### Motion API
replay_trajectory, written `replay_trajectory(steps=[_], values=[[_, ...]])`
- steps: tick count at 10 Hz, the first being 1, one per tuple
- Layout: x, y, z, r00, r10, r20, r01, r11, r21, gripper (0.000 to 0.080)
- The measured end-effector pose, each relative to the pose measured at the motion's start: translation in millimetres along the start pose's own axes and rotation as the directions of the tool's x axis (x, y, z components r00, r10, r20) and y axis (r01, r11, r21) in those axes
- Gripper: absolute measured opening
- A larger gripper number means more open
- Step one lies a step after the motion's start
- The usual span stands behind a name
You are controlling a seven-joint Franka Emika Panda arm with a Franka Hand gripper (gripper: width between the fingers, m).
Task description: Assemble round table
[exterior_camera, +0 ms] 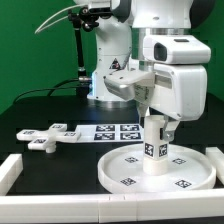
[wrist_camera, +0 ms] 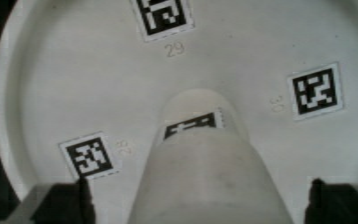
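The large rimmed round disc (exterior_camera: 118, 172) lies flat on the black table at the exterior view's right. The short thick cylinder leg (exterior_camera: 153, 142) stands upright on its middle. My gripper (exterior_camera: 155, 122) reaches down over the leg's top. In the wrist view the leg (wrist_camera: 202, 150) rises between my dark fingers (wrist_camera: 60, 202), with a narrow gap showing on each side. There the gripper (wrist_camera: 197, 206) is open around the leg, and the disc (wrist_camera: 87, 80) with its square tags lies below. The flat cross-shaped base (exterior_camera: 45, 137) lies apart on the table at the exterior view's left.
The marker board (exterior_camera: 112, 130) lies between the cross-shaped base and the disc. White border blocks (exterior_camera: 10, 172) run along the table's left, front and right edges. The arm's base (exterior_camera: 110, 85) stands behind the marker board.
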State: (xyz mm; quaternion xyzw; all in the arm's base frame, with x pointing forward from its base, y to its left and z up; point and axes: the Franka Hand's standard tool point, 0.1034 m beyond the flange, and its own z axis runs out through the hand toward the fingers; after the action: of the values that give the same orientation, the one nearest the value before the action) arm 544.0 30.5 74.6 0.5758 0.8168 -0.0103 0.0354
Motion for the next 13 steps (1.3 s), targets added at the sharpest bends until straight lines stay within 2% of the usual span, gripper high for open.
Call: replay_trajectory(steps=[1, 6, 8, 9, 13], values=[[-0.3, -0.2, 0.1, 1.0, 0.009, 0.0, -0.009, 1.0, 0.0, 0.0406], [-1.7, -0.4, 0.1, 0.999, 0.055, -0.001, -0.055, 0.999, 0.002, 0.0407], [-4.3, -0.4, 0.1, 0.965, 0.263, 0.006, -0.263, 0.964, 0.034, 0.0407], [-4.3, -0.9, 1.2, 0.952, 0.305, 0.008, -0.305, 0.951, 0.039, 0.0409], [-4.3, -1.4, 1.7, 0.831, 0.556, 0.02, -0.556, 0.83, 0.038, 0.0409]])
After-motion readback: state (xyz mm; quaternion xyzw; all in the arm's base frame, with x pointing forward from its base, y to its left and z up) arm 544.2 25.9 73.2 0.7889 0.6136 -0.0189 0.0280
